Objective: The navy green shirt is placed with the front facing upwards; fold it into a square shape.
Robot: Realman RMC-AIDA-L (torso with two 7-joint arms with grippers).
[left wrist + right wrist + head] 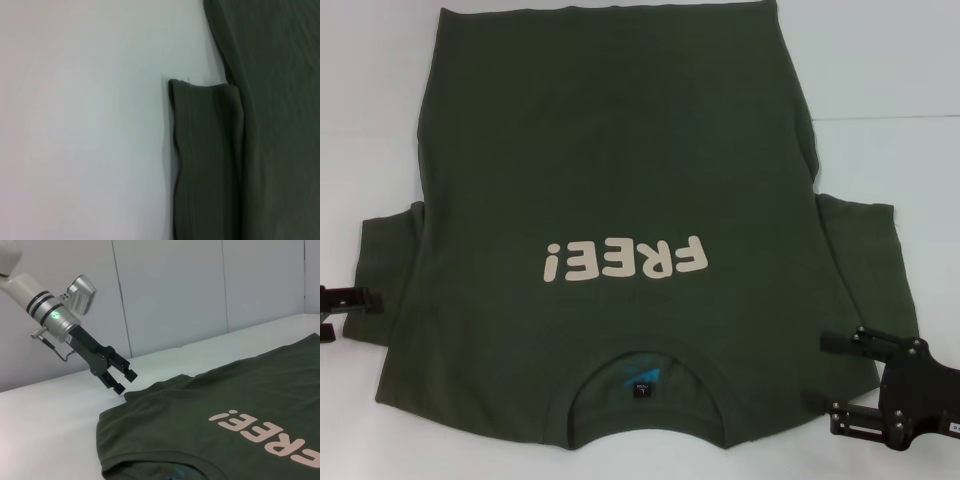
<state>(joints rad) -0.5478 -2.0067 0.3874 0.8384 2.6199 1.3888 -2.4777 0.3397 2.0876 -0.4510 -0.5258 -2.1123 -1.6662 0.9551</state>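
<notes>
Left gripper (pixel 365 298) open, low at left; right gripper (pixel 835 380) open, low at right

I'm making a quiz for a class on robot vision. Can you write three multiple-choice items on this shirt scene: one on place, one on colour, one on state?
1. Where is the left gripper?
A. Over the left sleeve
B. On the collar
C. At the far hem

2. What colour is the print on the shirt?
A. Blue
B. Cream
C. Black

3. How does the right gripper stand?
A. Shut on the sleeve
B. Open, holding nothing
C. Shut on the collar

Answers: 1 A, it hovers just above the sleeve's edge. 2 B, pale letters on dark green. 3 B, its fingers are spread near the shoulder.
</notes>
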